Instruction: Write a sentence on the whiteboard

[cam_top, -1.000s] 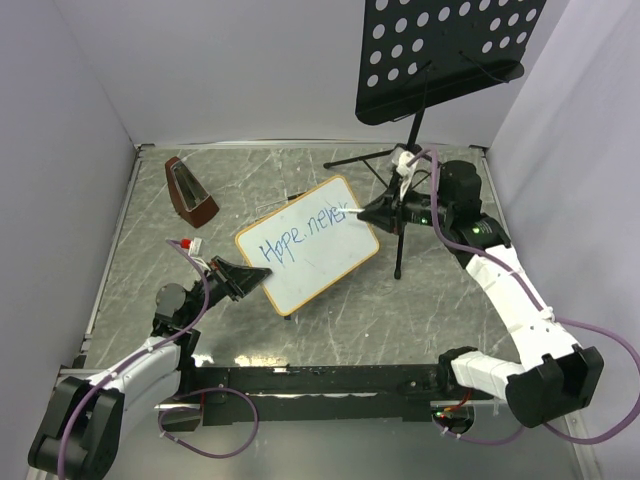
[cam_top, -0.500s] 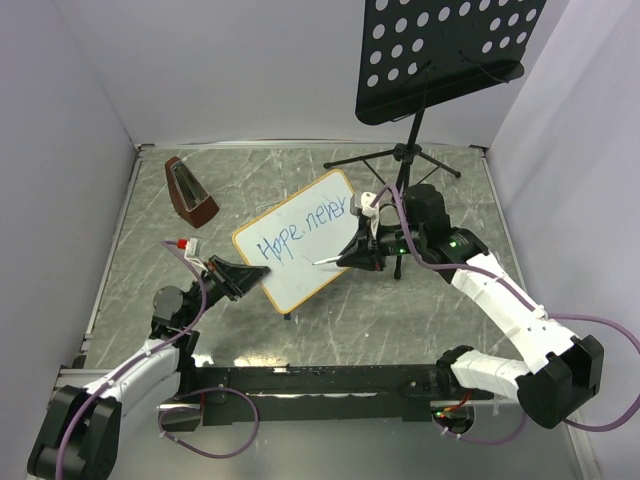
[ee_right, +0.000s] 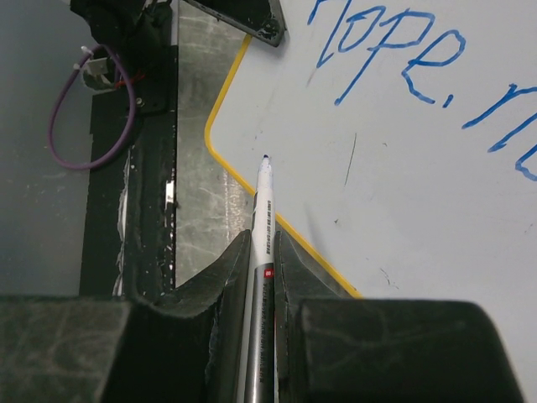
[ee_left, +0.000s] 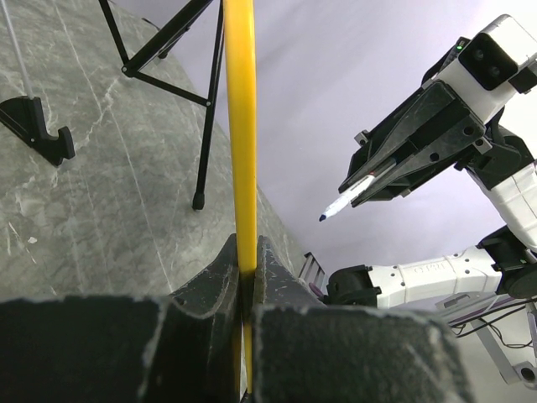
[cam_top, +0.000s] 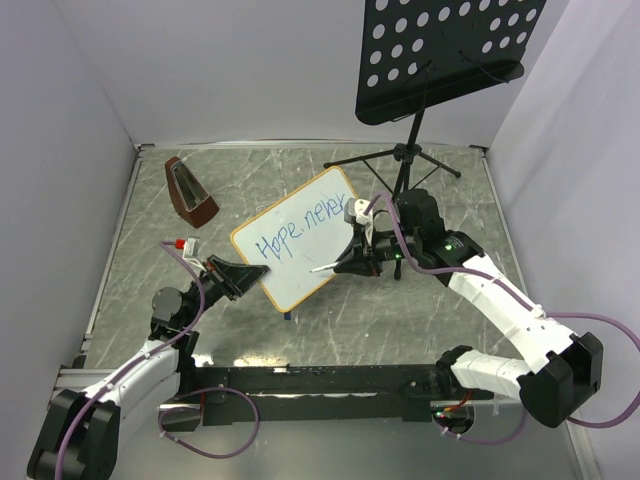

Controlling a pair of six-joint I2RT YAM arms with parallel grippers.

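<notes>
We see the whiteboard (cam_top: 293, 240) mid-counter, its long axis running from near-left toward the far-right corner, with the left gripper (cam_top: 235, 278) clamped on its near-left edge. The sentence (cam_top: 298, 230) reads "Hope never", climbing the same way. The right gripper (cam_top: 350, 265) pinches a marker (cam_top: 325, 267), tip pointing left over the board's nearer half. A second ago it sat beside "never".

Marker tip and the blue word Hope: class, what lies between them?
Only bare whiteboard, faintly smudged, between marker and Hope, as the right wrist view shows.
</notes>
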